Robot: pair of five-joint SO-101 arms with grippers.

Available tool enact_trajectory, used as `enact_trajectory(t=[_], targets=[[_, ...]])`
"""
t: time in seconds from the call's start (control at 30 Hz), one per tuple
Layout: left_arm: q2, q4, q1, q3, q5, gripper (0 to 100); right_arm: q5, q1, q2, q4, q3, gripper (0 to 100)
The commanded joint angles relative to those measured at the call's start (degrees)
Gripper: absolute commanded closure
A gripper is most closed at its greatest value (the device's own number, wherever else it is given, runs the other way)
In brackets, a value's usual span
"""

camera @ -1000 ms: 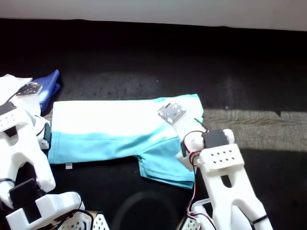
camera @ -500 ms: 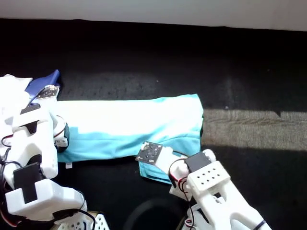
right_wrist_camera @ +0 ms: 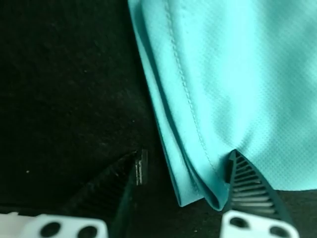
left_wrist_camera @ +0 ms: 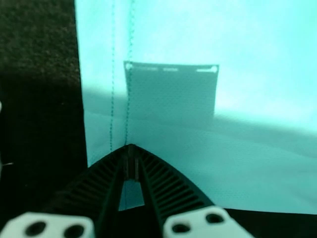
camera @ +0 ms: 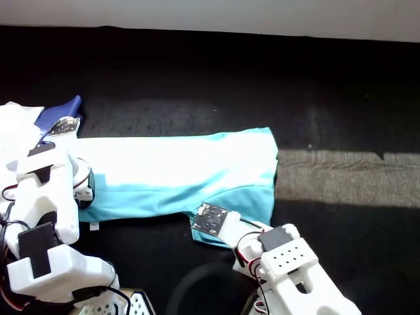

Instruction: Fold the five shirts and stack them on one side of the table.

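Note:
A turquoise shirt [camera: 177, 170] lies folded into a long band across the middle of the dark table, with a sleeve [camera: 230, 207] sticking out toward the near edge. The left arm [camera: 46, 197] stands over the shirt's left end. In the left wrist view my left gripper [left_wrist_camera: 130, 151] is shut, its tips meeting on the stitched hem [left_wrist_camera: 121, 114] of the shirt. The right arm [camera: 285, 252] is at the sleeve's near edge. There my right gripper [right_wrist_camera: 187, 168] stands open, its fingers either side of the sleeve's layered edge [right_wrist_camera: 173, 148].
A blue shirt [camera: 62, 111] and a white one [camera: 14, 125] lie bunched at the far left behind the left arm. A pale sunlit strip [camera: 341, 174] crosses the table to the right of the turquoise shirt. The far half of the table is bare dark cloth.
My right arm has pulled back from the shirt's right upper part to the sleeve's near edge. The left arm has come in over the shirt's left end and stayed there.

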Motion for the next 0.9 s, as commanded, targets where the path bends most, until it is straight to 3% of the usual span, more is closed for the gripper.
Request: enact_trajectory(t=[0.0,0.23,0.4,0.57,0.7,0.87], targets=[[0.48,-1.14,0.48,0.04,0.35,99,6.15,5.41,0.04,-3.47,1.19,81.8],[0.57,-1.05,0.48,0.04,0.35,99,8.53,7.34,-0.04,-1.71,0.66,88.9],[0.66,-1.05,0.48,0.04,0.35,99,8.53,7.25,-0.57,7.6,-6.73,95.1],[0.66,-1.14,0.48,0.04,0.35,99,8.53,7.25,-0.13,15.25,-17.19,95.0],[0.66,-1.14,0.48,0.04,0.35,99,8.53,7.25,0.04,14.55,-20.53,95.5],[0.66,-1.14,0.48,0.04,0.26,99,8.35,9.27,0.4,3.3,-22.2,99.0]])
